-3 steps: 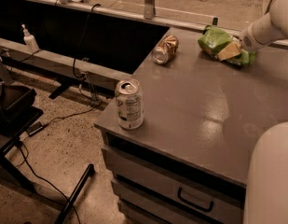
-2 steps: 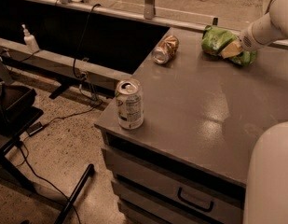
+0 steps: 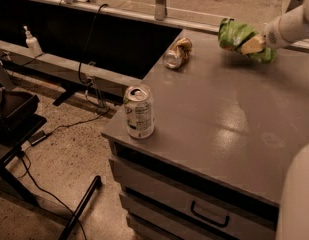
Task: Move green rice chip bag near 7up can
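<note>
Camera view looks down on a grey tabletop [image 3: 219,119] with drawers below it. At the far right edge, the end effector [image 3: 253,44] on the white arm [image 3: 290,26] is clamped on the green rice chip bag [image 3: 235,34]. One tan finger [image 3: 250,46] presses into the crumpled foil. The bag appears to hang just above the surface, with a dark shadow beneath it.

The 7up can [image 3: 139,111] stands upright near the front-left corner of the tabletop, well apart from the bag. A copper-gold can [image 3: 177,53] lies on its side near the far edge, between the two but closer to the bag.

A pump bottle [image 3: 32,41] stands on the ledge at left, and cables [image 3: 49,134] trail across the speckled floor.
</note>
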Robot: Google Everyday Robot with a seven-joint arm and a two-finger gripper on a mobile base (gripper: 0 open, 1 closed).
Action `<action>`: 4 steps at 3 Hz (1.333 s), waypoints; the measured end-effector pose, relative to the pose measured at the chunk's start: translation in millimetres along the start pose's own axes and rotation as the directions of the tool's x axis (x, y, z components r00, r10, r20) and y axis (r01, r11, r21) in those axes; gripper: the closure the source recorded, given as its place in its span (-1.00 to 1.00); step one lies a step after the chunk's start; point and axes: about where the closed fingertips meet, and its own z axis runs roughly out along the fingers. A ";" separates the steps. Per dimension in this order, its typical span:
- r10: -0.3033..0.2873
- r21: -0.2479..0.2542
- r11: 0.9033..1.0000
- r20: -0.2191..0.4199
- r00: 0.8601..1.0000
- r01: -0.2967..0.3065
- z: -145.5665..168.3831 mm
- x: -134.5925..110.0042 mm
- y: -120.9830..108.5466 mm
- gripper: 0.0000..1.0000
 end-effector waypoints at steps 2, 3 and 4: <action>-0.048 0.015 0.999 0.280 0.959 0.046 -123.8 -63.2 12.1 1.00; -0.114 0.098 0.991 0.292 0.950 0.088 -192.8 -68.9 34.1 1.00; -0.252 0.209 0.956 0.236 0.938 0.205 -273.4 -64.3 92.2 1.00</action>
